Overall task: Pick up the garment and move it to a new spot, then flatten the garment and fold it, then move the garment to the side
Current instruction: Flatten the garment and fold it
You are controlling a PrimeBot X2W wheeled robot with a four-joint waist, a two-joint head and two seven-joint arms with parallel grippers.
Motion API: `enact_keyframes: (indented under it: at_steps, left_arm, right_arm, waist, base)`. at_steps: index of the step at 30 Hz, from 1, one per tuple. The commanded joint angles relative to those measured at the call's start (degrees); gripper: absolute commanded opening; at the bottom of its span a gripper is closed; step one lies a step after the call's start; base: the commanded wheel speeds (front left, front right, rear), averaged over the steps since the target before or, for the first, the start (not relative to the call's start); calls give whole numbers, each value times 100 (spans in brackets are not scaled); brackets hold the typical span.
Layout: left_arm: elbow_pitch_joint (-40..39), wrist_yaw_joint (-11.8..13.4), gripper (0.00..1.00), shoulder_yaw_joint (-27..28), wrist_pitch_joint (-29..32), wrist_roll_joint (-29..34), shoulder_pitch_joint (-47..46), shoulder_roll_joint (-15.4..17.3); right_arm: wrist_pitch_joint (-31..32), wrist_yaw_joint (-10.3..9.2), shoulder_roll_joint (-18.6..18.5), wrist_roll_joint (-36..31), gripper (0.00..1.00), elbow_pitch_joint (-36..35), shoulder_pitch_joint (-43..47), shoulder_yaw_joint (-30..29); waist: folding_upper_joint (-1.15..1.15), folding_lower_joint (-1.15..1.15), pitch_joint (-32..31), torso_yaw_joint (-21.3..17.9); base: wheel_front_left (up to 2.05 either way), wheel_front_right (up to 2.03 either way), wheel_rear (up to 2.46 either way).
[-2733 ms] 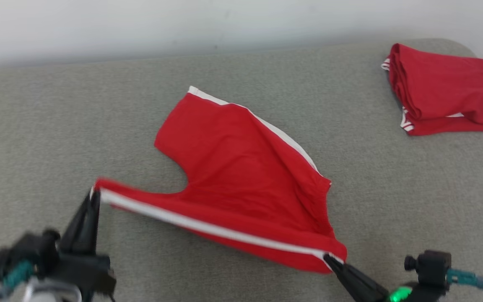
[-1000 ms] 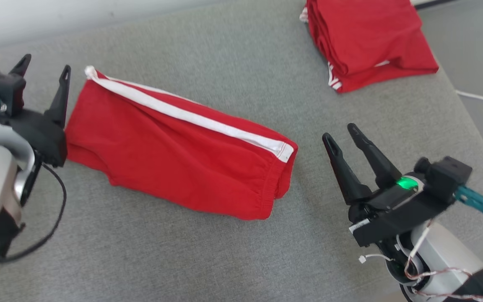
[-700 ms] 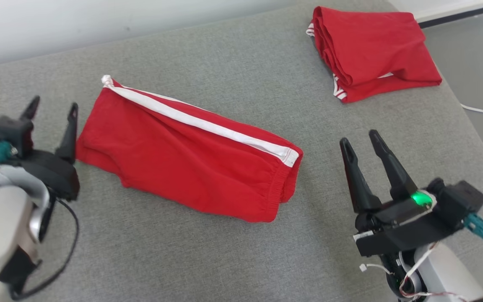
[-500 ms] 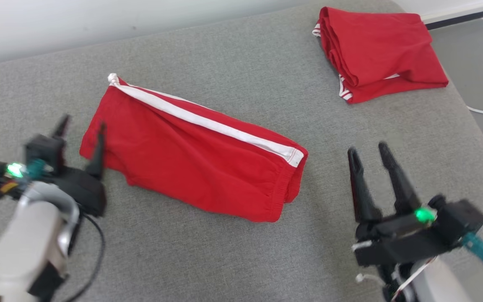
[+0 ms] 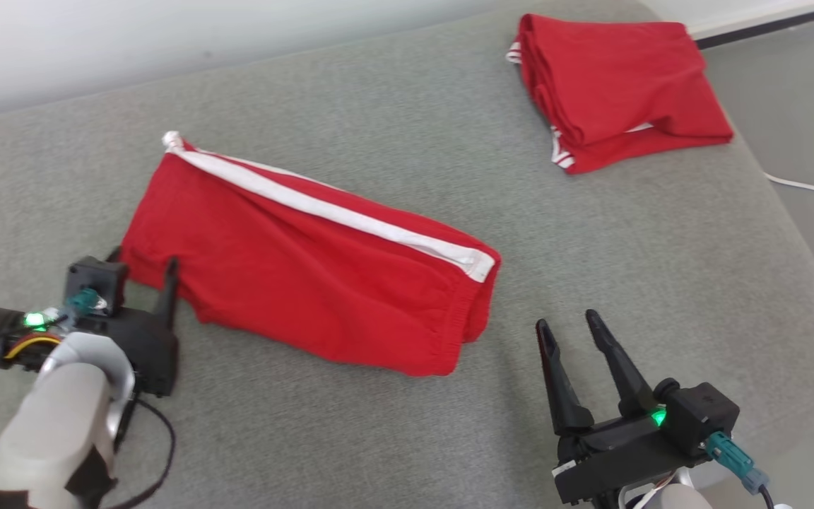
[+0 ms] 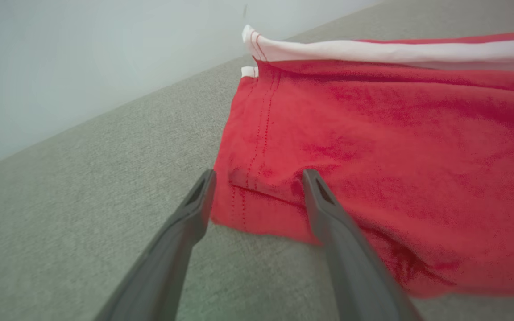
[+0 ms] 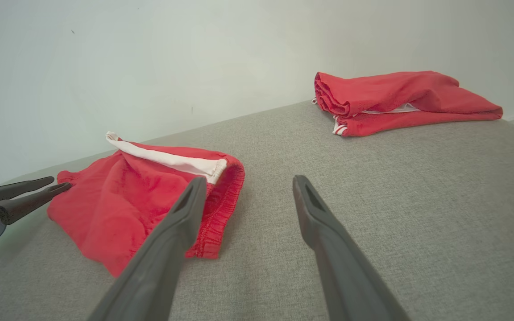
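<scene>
Two sets of fingers are spread and empty: right gripper (image 5: 567, 322) near the waistband, left gripper (image 5: 142, 272) at the hem corner. The garment (image 5: 308, 283) lies folded lengthwise mid-cushion (image 5: 661, 247). Another fold and moving it aside likely remain. Beyond sits a folded red pile (image 5: 619, 78).

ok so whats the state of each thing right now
red shorts: folded in half, lying on the grey surface, not held
left gripper: open, straddling the shorts' hem corner
right gripper: open, empty, clear of the shorts
red pile: folded, stacked, far right
</scene>
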Motion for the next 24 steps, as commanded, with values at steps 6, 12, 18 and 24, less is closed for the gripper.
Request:
enact_keyframes:
  at_steps: [6,12,18,24]
  left_arm:
    - [718,-43,100,-32,23,25,-355,47]
    - [1232,17,100,-63,328,-24,-456,-49]
    - [1350,8,0,-109,271,-75,-274,-231]
    - [1318,-22,0,7,72,-278,-51,-450]
  right_arm:
    - [-2,-10,87,37,100,89,26,127]
    - [-2,-10,46,6,100,128,86,159]
    - [-2,-10,17,-5,100,152,220,153]
    - [-2,-10,-24,-13,100,206,427,207]
  waist:
    - [0,1,-2,-300]
    - [0,1,-49,-349]
    - [0,1,-313,-192]
    - [0,1,-683,117]
  base:
    - [0,0,0]
    - [0,0,0]
    - [0,0,0]
    - [0,0,0]
